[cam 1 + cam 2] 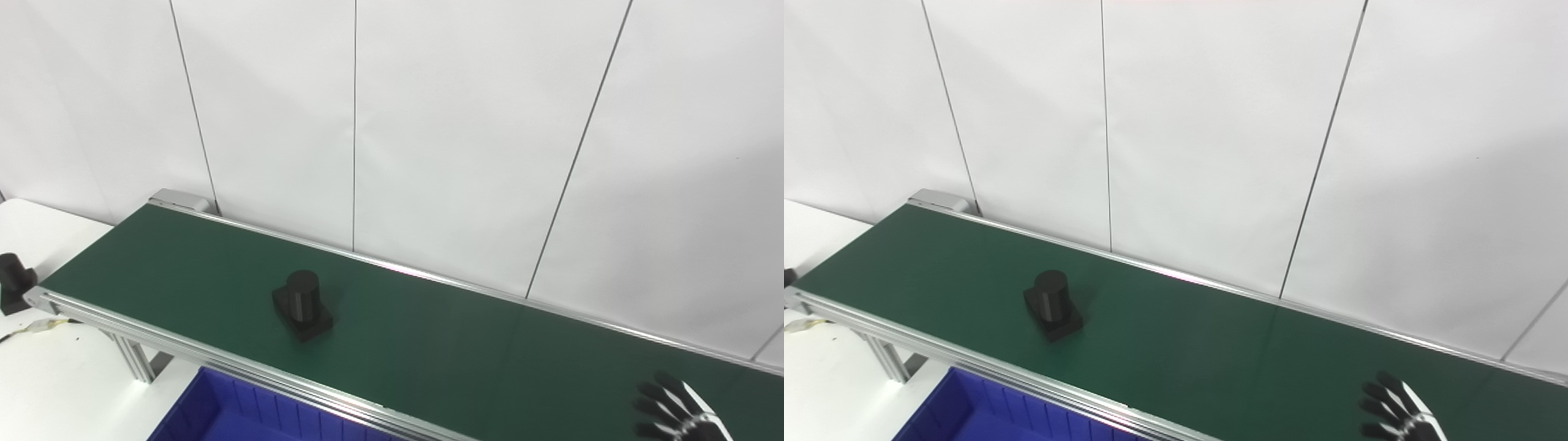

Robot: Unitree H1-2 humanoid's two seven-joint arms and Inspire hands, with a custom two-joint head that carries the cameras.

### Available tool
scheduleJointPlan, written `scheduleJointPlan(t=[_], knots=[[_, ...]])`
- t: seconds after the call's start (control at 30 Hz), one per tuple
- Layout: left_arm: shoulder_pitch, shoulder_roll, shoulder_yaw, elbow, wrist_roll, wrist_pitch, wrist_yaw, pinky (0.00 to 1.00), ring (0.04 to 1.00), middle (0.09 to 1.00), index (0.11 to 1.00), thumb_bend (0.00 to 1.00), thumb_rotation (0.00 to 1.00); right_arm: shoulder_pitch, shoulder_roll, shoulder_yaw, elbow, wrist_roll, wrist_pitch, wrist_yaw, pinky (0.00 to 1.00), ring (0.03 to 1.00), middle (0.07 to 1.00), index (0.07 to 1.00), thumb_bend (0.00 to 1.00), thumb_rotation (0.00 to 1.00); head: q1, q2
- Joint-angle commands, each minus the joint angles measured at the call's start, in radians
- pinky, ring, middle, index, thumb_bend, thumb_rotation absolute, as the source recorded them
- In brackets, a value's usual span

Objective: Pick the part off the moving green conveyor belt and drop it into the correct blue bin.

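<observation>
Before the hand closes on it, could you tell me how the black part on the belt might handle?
The black part looks rigid. Its flat square base on the green belt suggests it won't roll. The upright cylinder might tip if pushed high.

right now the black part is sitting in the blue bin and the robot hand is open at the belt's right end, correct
Not quite. The black part is standing on the green conveyor belt, not in the blue bin, which lies below the belt's near rail. The left eye view shows this. The right robot hand is open at the right end.
</observation>
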Motion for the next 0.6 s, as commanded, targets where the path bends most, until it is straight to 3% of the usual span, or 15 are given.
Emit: scheduleJointPlan(t=[0.0, 0.13, 0.37, 0.57], knots=[[-0.016, -0.003, 0.005, -0.032, -0.006, -0.04, 0.004, 0.63, 0.757, 0.811, 0.812, 0.96, 0.21, -0.042, 0.004, 0.007, -0.029, -0.02, 0.042, 0.008, 0.72, 0.802, 0.821, 0.87, 0.86, 0.16, -0.018, 0.01], [-0.013, 0.001, 0.013, -0.04, -0.01, -0.04, 0.001, 0.63, 0.756, 0.809, 0.807, 0.95, 0.22, -0.103, 0.03, 0.032, -0.032, -0.054, 0.123, 0.019, 0.72, 0.79, 0.816, 0.865, 0.86, 0.16, -0.066, 0.03], [-0.004, 0.007, 0.039, -0.06, -0.042, -0.04, -0.043, 0.66, 0.784, 0.827, 0.816, 0.93, 0.24, -0.168, 0.056, 0.065, -0.009, -0.125, 0.185, 0.024, 0.73, 0.809, 0.828, 0.867, 0.85, 0.2, -0.154, 0.07], [0.008, 0.014, 0.067, -0.085, -0.06, -0.04, -0.082, 0.68, 0.803, 0.843, 0.834, 0.9, 0.27, -0.22, 0.074, 0.101, 0.004, -0.219, 0.278, 0.032, 0.78, 0.851, 0.869, 0.889, 0.85, 0.28, -0.211, 0.093]])
